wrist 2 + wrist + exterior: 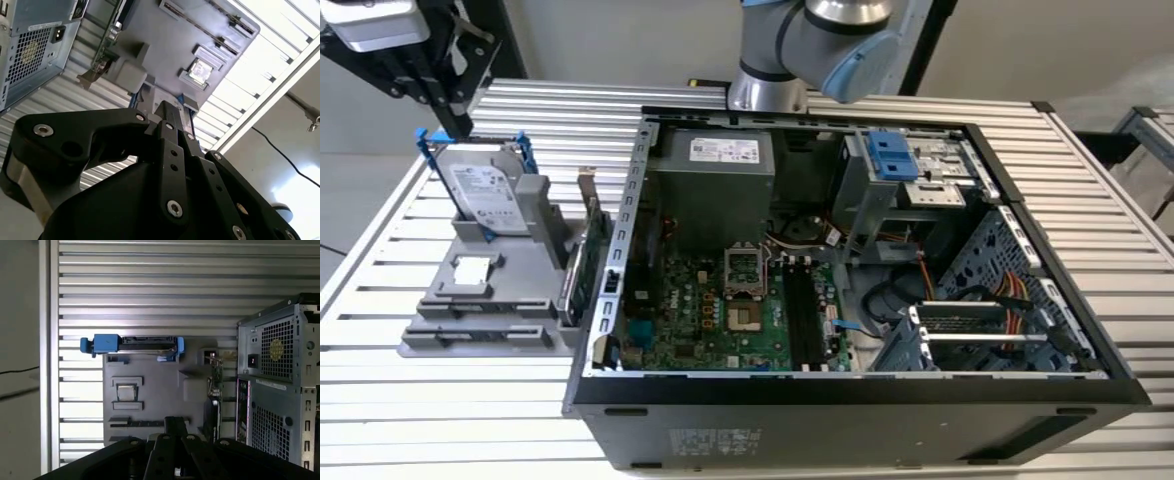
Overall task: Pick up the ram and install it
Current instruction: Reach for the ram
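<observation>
My gripper (443, 95) hangs high above the grey parts fixture at the exterior view's left. In both wrist views its black fingers (170, 115) (175, 422) stand together with nothing visible between them. I cannot pick out the ram for certain. A long thin dark strip (145, 423) sits in a slot of the fixture, just off the fingertips in the first wrist view. The motherboard's dark memory slots (803, 320) lie inside the open computer case (854, 410).
The fixture also holds a silver hard drive in a blue frame (487, 195), a small square chip (474, 268) and a green card with a metal bracket (594, 250). The case's power supply (714, 185) and drive cage (914, 175) rise at the back. Slatted table (1094, 230) surrounds everything.
</observation>
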Motion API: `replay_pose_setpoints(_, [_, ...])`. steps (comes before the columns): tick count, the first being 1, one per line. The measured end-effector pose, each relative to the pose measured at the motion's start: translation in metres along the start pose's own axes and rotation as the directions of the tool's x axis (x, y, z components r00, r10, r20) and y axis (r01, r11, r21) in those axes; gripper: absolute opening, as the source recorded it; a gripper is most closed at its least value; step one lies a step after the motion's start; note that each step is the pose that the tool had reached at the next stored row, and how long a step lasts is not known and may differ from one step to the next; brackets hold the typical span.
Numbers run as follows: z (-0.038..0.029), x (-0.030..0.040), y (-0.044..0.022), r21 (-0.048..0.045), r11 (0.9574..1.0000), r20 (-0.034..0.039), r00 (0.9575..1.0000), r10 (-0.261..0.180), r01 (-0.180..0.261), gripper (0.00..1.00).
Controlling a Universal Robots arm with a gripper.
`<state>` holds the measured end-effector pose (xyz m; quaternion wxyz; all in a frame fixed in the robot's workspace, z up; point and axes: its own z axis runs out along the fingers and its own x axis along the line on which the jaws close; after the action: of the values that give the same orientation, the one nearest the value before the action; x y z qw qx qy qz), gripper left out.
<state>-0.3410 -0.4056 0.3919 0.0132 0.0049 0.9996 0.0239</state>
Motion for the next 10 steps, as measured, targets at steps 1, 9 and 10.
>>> replay_pose_setpoints(1, [-0.0001, 0.0003, -0.0013, -0.0001, 1.0000, -0.0001, 1.0000, -0.002, 0.002, 0.00])
replay_pose_setpoints(9, [-0.0007, 0.0044, -0.0137, -0.0005, 0.9999, -0.0008, 0.9999, -0.016, 0.016, 0.00])
replay_pose_setpoints(10, [-0.0008, 0.0047, -0.0154, -0.0005, 0.9998, -0.0009, 0.9998, -0.017, 0.017, 0.00])
